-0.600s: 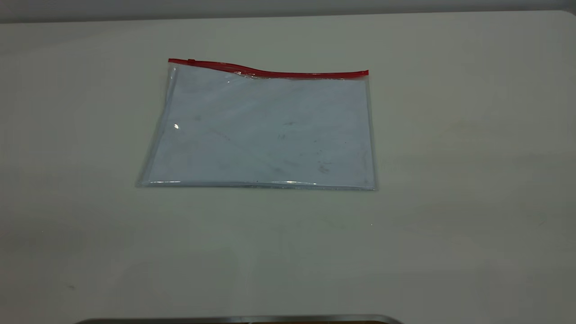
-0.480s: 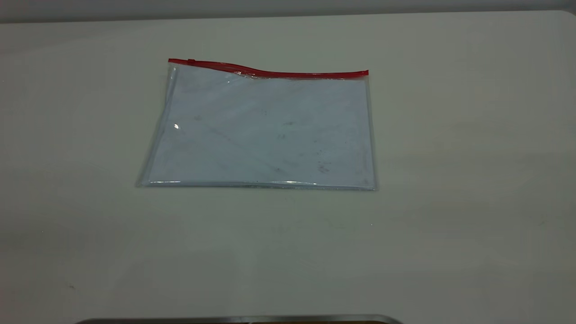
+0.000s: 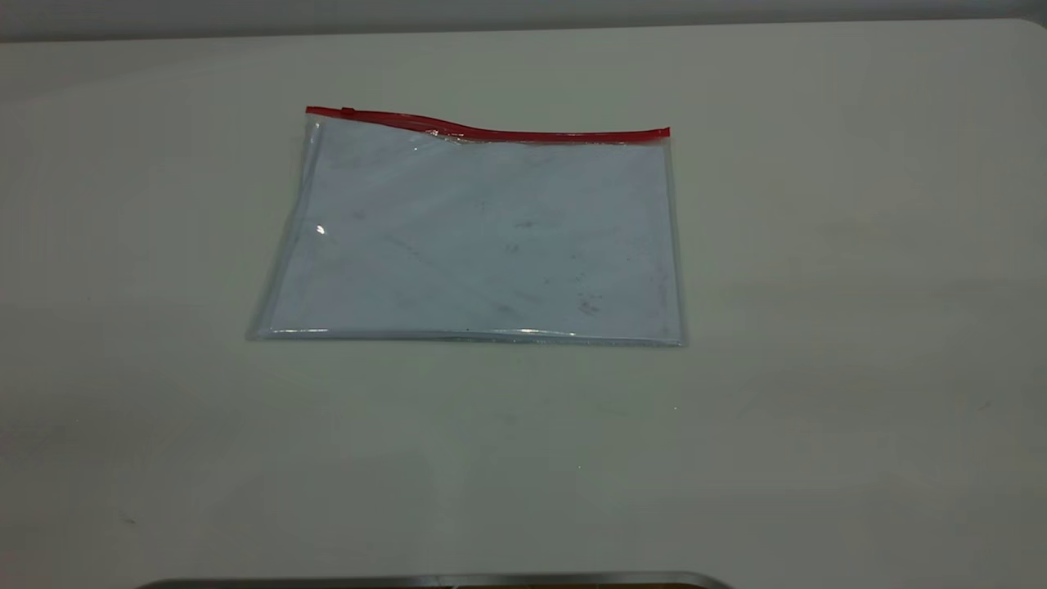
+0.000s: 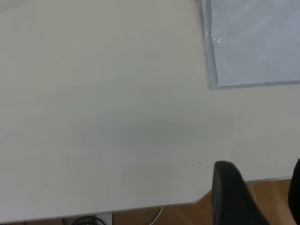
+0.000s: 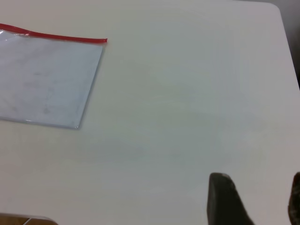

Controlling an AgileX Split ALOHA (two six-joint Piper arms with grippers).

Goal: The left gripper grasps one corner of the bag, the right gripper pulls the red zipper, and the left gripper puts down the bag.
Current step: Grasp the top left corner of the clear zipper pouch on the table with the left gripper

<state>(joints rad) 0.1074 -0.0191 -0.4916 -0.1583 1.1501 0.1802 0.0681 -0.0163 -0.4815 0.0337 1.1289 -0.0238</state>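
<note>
The bag (image 3: 483, 237) lies flat on the white table, a clear scuffed pouch. Its red zipper (image 3: 507, 133) runs along the far edge, and the small slider tab (image 3: 348, 111) sits near the left end. Neither arm shows in the exterior view. In the left wrist view, my left gripper (image 4: 260, 190) is open and empty over the table's near edge, well short of the bag (image 4: 255, 42). In the right wrist view, my right gripper (image 5: 260, 194) hovers open and empty over bare table, far from the bag (image 5: 47, 79) and the red corner (image 5: 104, 41).
A grey metal edge (image 3: 433, 581) lies along the bottom of the exterior view. The left wrist view shows the table edge (image 4: 140, 207) with wooden floor (image 4: 187, 216) beyond it. Bare tabletop (image 3: 859, 327) surrounds the bag on all sides.
</note>
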